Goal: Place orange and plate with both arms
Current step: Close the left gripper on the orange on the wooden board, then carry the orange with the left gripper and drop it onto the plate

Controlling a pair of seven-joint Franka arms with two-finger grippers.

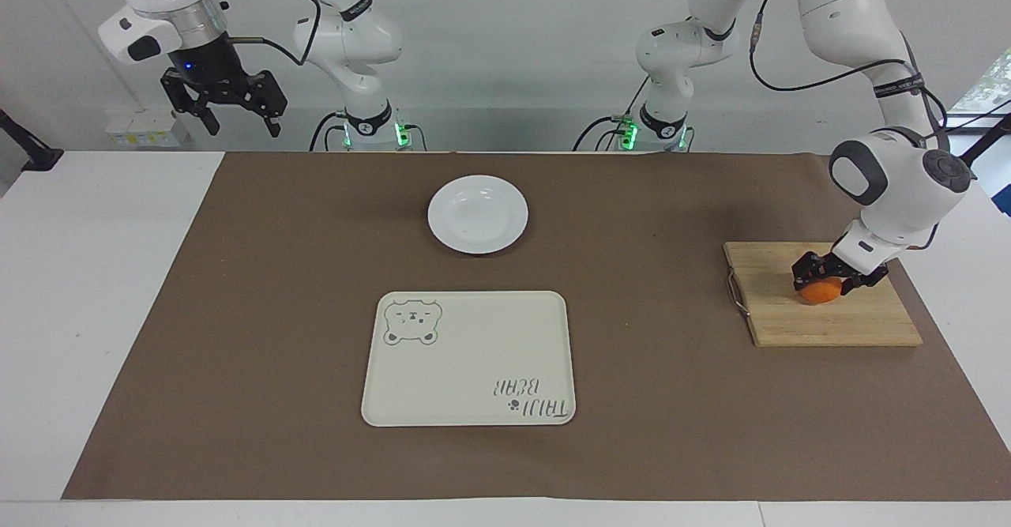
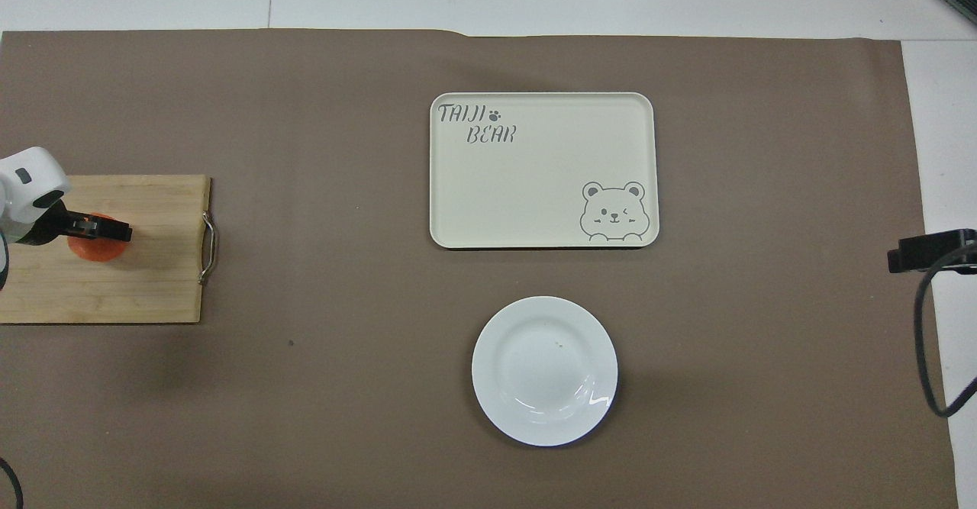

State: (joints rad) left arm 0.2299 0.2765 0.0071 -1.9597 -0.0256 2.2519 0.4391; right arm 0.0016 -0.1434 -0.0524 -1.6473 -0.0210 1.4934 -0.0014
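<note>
The orange (image 1: 821, 295) (image 2: 95, 250) sits on a wooden cutting board (image 1: 857, 325) (image 2: 153, 288) at the left arm's end of the table. My left gripper (image 1: 824, 282) (image 2: 99, 230) is down on the board, just starting to close around the orange with a finger on either side, and it hides the fruit's top. The white plate (image 1: 478, 214) (image 2: 544, 372) lies bare on the brown mat near the robots, midway between the arms. My right gripper (image 1: 227, 112) waits open and high in the air over the right arm's end of the table, holding nothing.
A cream rectangular tray with a bear drawing (image 1: 474, 357) (image 2: 534, 181) lies farther from the robots than the plate. The cutting board has a metal handle (image 1: 734, 292) on its side toward the tray. A brown mat (image 1: 237, 314) covers most of the white table.
</note>
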